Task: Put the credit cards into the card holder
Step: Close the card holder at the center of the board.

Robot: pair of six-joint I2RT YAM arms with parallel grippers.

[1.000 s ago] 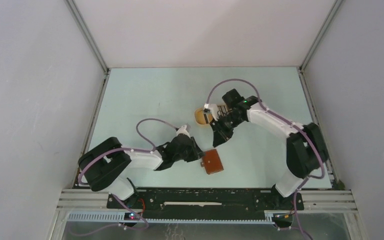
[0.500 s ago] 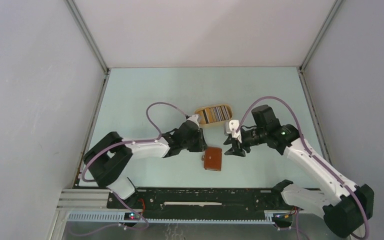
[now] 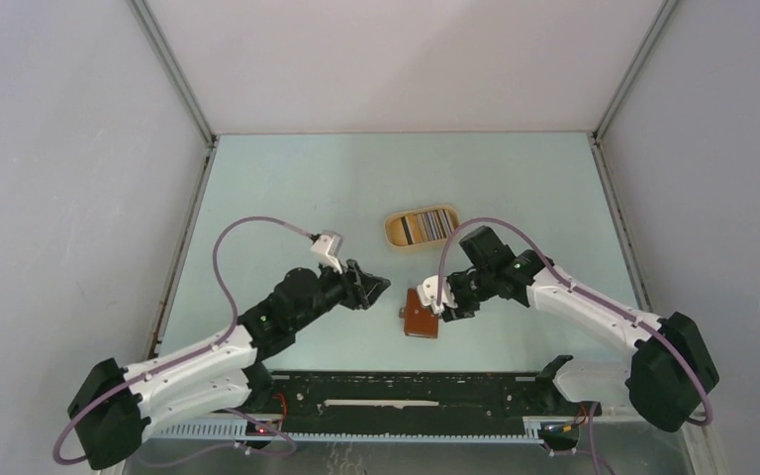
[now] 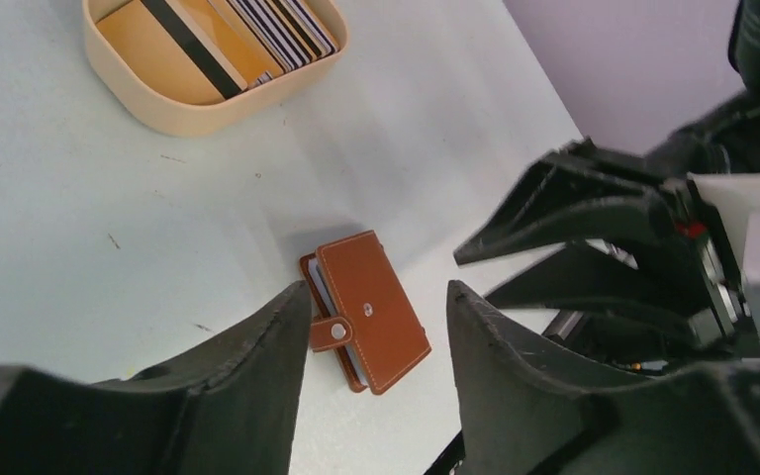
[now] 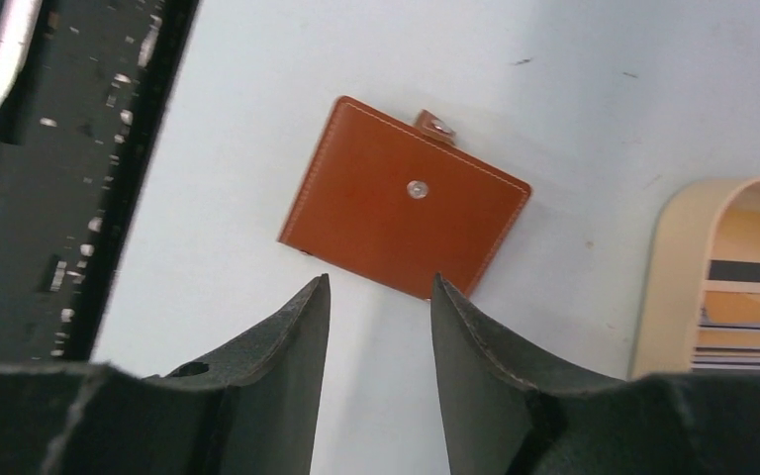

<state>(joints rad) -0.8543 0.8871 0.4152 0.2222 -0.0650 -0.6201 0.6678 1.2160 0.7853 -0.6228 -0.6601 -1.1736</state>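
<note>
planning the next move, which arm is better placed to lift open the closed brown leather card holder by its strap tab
Probably left. The loose strap tab faces it, framed by the open left gripper in its wrist view. The open right gripper hovers at the brown leather card holder, on the opposite edge.

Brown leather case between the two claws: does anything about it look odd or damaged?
Nothing looks damaged. The small reddish-brown leather card holder lies closed and a little askew on the table, with its strap tab sticking out unsnapped.
</note>
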